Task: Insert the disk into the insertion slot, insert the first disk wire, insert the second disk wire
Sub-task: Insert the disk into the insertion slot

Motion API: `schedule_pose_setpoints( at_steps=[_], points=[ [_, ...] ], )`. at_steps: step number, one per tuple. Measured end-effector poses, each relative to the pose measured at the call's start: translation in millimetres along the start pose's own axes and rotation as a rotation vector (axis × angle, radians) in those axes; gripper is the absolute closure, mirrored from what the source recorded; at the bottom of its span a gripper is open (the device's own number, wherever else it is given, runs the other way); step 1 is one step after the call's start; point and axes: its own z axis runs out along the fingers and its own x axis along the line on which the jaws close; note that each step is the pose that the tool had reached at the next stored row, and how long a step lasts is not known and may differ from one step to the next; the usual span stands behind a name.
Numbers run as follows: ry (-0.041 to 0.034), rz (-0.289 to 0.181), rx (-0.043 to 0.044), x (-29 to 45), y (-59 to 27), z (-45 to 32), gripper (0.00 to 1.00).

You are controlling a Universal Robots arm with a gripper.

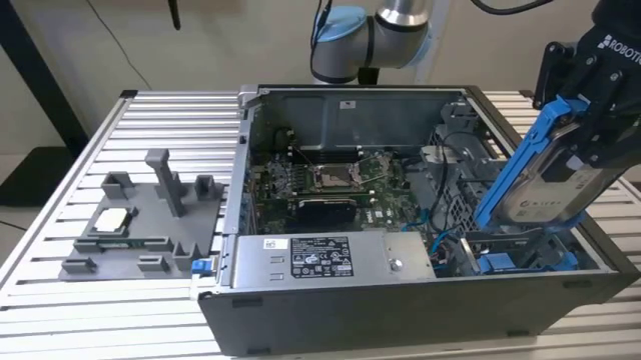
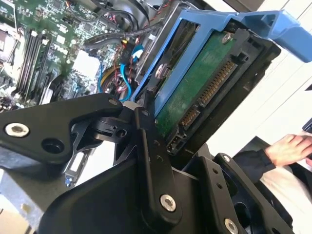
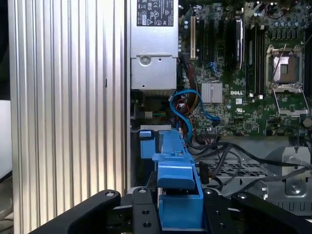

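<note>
Above the insertion slot (image 1: pixel 516 255), at the exterior view's right of the open computer case (image 1: pixel 401 322), the disk (image 1: pixel 546 176) hangs steeply tilted, its lower end nearest the bay. The gripper (image 1: pixel 589 112) is clamped on its blue carrier. Judged progress: disk not yet seated, and its connectors bare in the second wrist view, so both wires are left. The case stands on the desk (image 1: pixel 150 112).

Black jaws clamp the blue-framed disk (image 3: pixel 176 195), with the motherboard (image 3: pixel 234 105) and power-supply box (image 3: pixel 153 63) beyond.
</note>
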Motion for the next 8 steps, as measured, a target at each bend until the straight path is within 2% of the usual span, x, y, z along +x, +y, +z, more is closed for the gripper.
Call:
schedule_pose_setpoints(
  at_steps=[8],
  points=[
    [0.0,0.0,0.0,0.0,-0.2,4.2,0.67]
  ],
)
